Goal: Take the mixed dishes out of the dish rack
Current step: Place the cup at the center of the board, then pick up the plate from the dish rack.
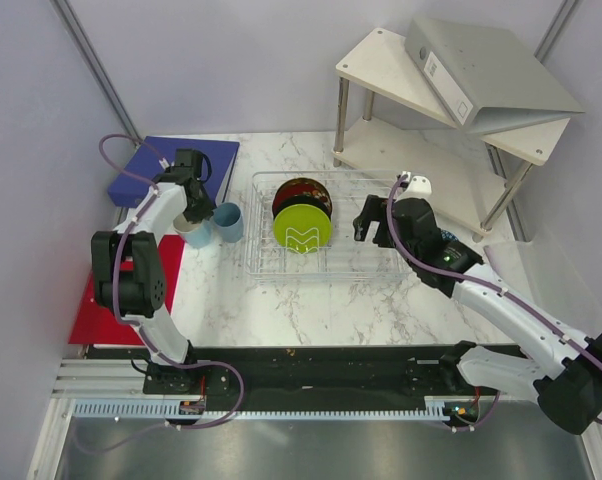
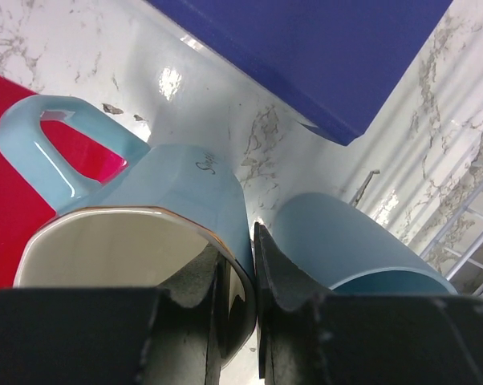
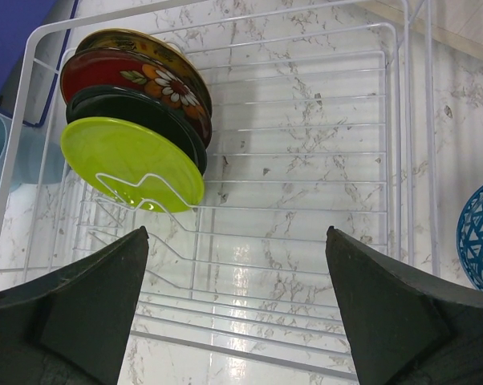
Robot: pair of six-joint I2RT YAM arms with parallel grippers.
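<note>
now left fingers (image 2: 286,281) pinch the blue mug (image 2: 185,184) at its rim; right fingers (image 3: 73,313) spread above rack (image 3: 396,144).

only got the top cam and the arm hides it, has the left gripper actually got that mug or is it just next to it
observer: in the left wrist view the left gripper is shut on the mug wall, one finger inside, one outside.
operator: and the blue cup by it
observer: the light blue cup sits just past the outer finger, not gripped.
operator: anything under the right arm
observer: a blue patterned bowl sits on the table outside the dish rack, at the right edge of the right wrist view.
</note>
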